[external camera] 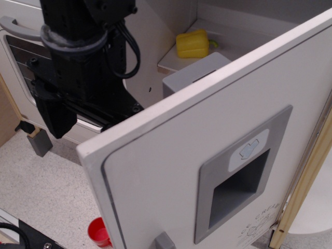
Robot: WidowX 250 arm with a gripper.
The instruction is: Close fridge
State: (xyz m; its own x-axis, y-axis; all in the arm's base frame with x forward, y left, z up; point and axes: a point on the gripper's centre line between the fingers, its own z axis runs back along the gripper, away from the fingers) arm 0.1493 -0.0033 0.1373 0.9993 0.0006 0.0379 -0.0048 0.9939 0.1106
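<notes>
Speckled floor [46, 181] beneath open fridge [171, 155] door, free edge toward camera.

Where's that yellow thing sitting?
The yellow toy pepper sits on a shelf inside the open fridge, top centre of the view, behind the door and right of the robot's hand.

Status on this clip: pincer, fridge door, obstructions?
Pincer beside door edge, empty, jaw state unclear. Fridge door open. Yellow pepper on shelf inside, clear of the door.

Bright even light, soft shadows, slight blur, no glare
</notes>
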